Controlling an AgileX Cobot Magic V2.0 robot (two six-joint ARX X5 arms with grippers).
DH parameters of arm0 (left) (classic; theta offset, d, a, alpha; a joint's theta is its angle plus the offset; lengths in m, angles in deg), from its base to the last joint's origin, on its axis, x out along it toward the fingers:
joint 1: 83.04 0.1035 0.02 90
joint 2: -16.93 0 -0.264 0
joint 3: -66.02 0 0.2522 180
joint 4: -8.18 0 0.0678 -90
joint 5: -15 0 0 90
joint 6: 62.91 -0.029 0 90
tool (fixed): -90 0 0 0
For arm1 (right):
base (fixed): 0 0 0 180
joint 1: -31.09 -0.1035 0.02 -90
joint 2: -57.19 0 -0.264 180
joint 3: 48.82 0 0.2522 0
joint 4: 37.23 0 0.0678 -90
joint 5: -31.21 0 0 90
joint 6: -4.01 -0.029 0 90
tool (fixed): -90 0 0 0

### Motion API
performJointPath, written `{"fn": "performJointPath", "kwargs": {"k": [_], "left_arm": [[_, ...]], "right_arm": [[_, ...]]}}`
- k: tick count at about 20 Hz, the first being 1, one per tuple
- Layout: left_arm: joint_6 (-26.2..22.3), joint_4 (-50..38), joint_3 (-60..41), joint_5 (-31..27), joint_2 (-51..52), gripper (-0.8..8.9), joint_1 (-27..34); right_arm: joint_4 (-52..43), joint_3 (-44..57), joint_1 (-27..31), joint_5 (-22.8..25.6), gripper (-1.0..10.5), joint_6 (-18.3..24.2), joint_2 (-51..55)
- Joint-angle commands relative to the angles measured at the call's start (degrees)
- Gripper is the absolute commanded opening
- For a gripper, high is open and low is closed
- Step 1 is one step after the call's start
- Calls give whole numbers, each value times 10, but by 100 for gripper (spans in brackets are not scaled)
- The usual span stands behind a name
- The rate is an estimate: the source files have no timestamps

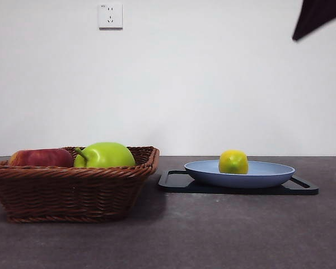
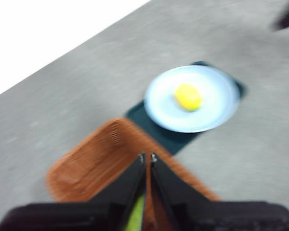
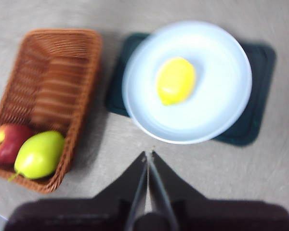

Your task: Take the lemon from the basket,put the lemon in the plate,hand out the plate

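One lemon [image 3: 176, 81] lies loose in the middle of the plate [image 3: 221, 110], which sits on a black tray [image 3: 260, 91] on the desk [image 1: 213, 235]. My left end effector [image 2: 148, 159] and right end effector [image 3: 148, 156] are both closed and empty, above the scene. If I tilt the shallow plate in lifting, I judge the lemon could roll off. One basket [image 3: 82, 96] holds two fruits: one red apple [image 3: 5, 142], one green pear [image 3: 38, 154].
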Motion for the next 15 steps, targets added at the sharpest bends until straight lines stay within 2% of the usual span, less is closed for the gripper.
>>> {"fn": "performJointPath", "kwargs": {"k": [1, 3, 5, 9, 11, 15], "left_arm": [[-15, 6, 6, 11, -5, 6, 36], [-19, -2, -12, 17, 3, 6, 69], [-18, -37, -57, 48, 29, 6, 100], [5, -146, -200, 57, 118, 6, 135], [22, -196, -273, 57, 173, 6, 142], [61, -237, -393, 61, 279, 6, 143]], "right_arm": [[-4, -8, -57, 114, 2, 9, 31], [-31, 12, -103, 188, 2, 12, 71], [-87, 55, -134, 219, 2, 14, 120], [-230, 185, -160, 222, 2, 19, 221], [-303, 264, -161, 241, 2, 23, 273], [-431, 408, -163, 250, 2, 23, 365]]}}
